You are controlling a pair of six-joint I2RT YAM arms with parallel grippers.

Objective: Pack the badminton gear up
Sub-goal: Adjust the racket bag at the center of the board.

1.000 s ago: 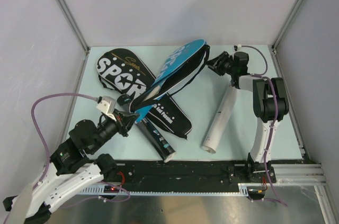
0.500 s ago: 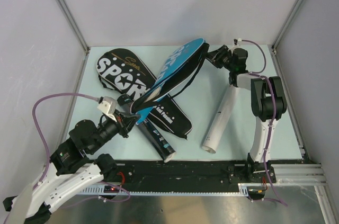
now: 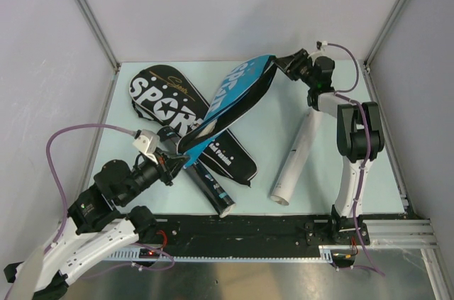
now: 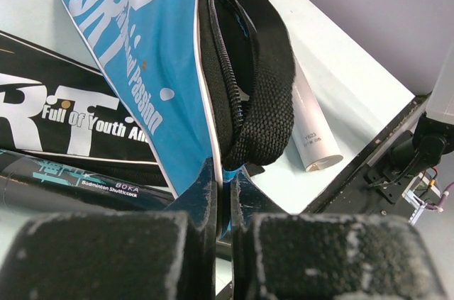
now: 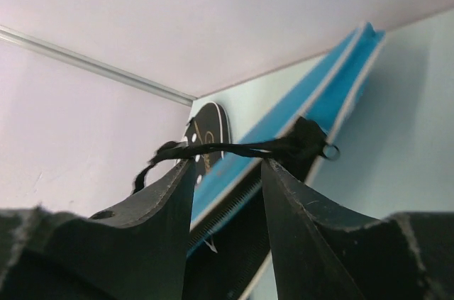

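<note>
Nothing is seen packed yet. The unzipped blue cover (image 3: 230, 98) is held above the table's (image 3: 273, 130) middle, its narrow end pinched by the left gripper (image 3: 174, 160), its zip cord (image 5: 227, 150) seemingly hooked over the spread right gripper (image 3: 282, 66). The white tube (image 3: 294, 158) and black tube (image 3: 211, 188) are left out.

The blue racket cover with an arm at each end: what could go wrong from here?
The left gripper pinches only the narrow tip of the blue cover, so the cover might slip free. At the other end, only a thin black strand lies across the right gripper's parted fingers; it could slide off or snag. The loose black strap runs along the raised cover and might catch.
</note>
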